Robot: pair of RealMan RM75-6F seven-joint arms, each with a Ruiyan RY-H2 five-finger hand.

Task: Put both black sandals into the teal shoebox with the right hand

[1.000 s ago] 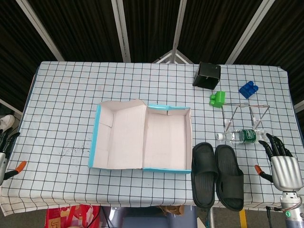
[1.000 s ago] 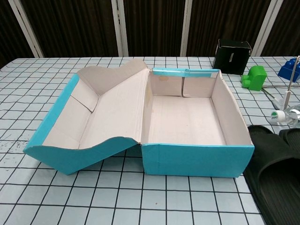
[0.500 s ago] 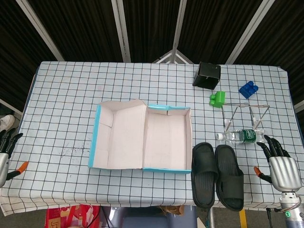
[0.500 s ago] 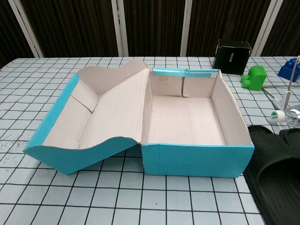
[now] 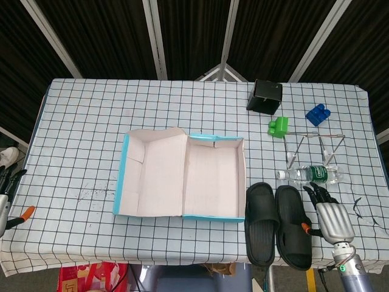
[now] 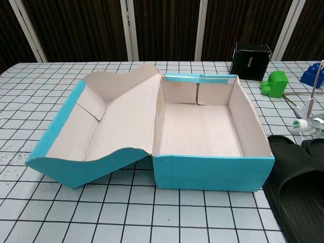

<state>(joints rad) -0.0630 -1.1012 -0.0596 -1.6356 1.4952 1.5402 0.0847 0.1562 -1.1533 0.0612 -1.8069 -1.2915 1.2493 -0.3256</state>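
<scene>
The teal shoebox (image 5: 242,176) (image 6: 212,172) lies open in the middle of the checked table, its lid (image 5: 124,176) (image 6: 55,129) folded out to the left and its inside bare. Two black sandals lie side by side right of the box near the front edge: the left sandal (image 5: 261,222) (image 6: 296,190) and the right sandal (image 5: 293,225). My right hand (image 5: 331,216) hovers just right of the right sandal, fingers spread, holding nothing. My left hand (image 5: 5,194) shows only partly at the far left edge, off the table.
A plastic water bottle (image 5: 310,175) lies just behind the sandals. Behind it stand a clear wire rack (image 5: 316,146), a green block (image 5: 278,126), a blue block (image 5: 316,114) and a black box (image 5: 264,96). My left hand's orange-tipped finger shows at the left edge.
My right hand has moved left from the table's right edge to just beside the right sandal. The left hand has barely shifted. Box and sandals have not moved.
</scene>
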